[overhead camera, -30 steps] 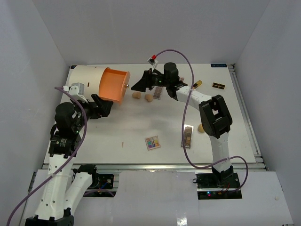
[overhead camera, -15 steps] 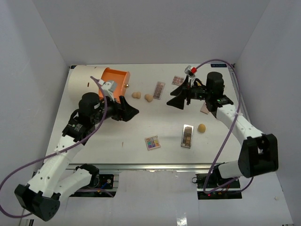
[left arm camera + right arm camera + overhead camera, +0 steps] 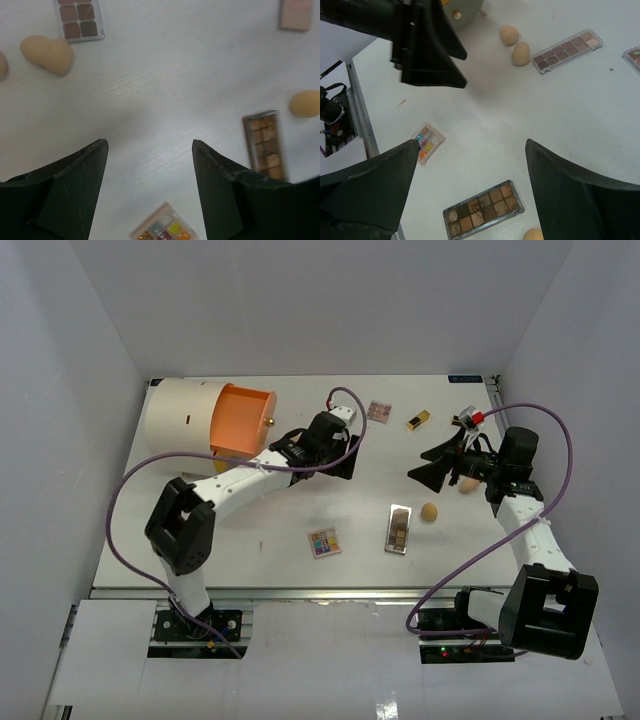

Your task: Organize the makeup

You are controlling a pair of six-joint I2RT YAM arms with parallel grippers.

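Note:
My left gripper [image 3: 345, 462] hangs open and empty over the table's middle; it also shows in its wrist view [image 3: 148, 145]. Below it lie a colourful square palette [image 3: 165, 227], a long brown palette [image 3: 78, 20], a tan sponge [image 3: 47, 54] and a pink wedge [image 3: 296, 14]. My right gripper [image 3: 421, 466] is open and empty at the right, high above a dark-brown palette [image 3: 483, 210]. Another tan sponge [image 3: 429, 511] lies beside that palette [image 3: 399, 529]. A gold-black lipstick [image 3: 418, 420] and a small palette [image 3: 378, 410] lie at the back. The compact is hidden.
The big cream cylinder [image 3: 180, 415] with its orange drawer front [image 3: 240, 420] lies at the back left. The left arm [image 3: 250, 475] stretches across the left half of the table. Purple cables loop beside both arms. White walls enclose the table.
The left arm swung from the drawer front out to the table's middle. The right arm drew back from the back centre to the right side. Both grippers stay open.

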